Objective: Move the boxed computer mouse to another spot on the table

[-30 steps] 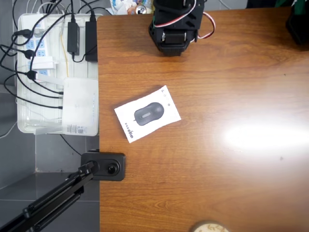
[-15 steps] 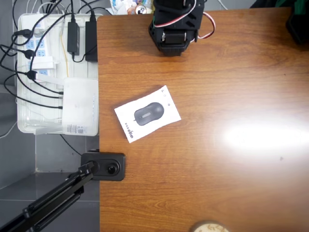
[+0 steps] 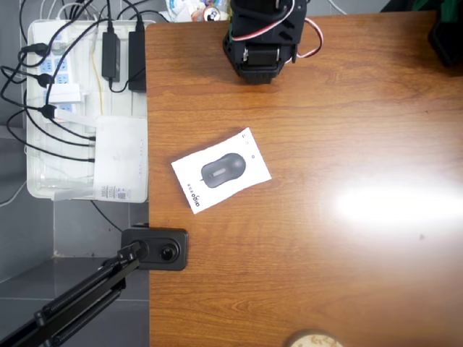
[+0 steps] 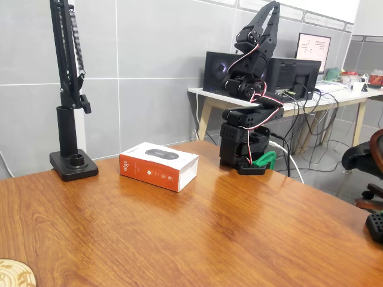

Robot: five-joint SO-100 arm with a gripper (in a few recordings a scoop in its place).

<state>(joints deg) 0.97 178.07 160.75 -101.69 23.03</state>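
Observation:
The boxed computer mouse (image 3: 221, 171) lies flat and slightly turned on the table (image 3: 325, 275), near its left edge in the overhead view. In the fixed view the box (image 4: 158, 165) shows its white top with the pictured mouse and its orange side. The black arm is folded on its base (image 3: 260, 36) at the table's far edge, well away from the box. My gripper (image 4: 273, 7) points up in the air above the base, with the fingers together and nothing in them.
A white tray (image 3: 43, 108) of power strips and cables, with a white router-like device (image 3: 121, 155), sits off the table's left edge. A black stand clamp (image 3: 155, 248) (image 4: 73, 164) grips that edge. A round wooden coaster (image 3: 312, 340) lies at the near edge.

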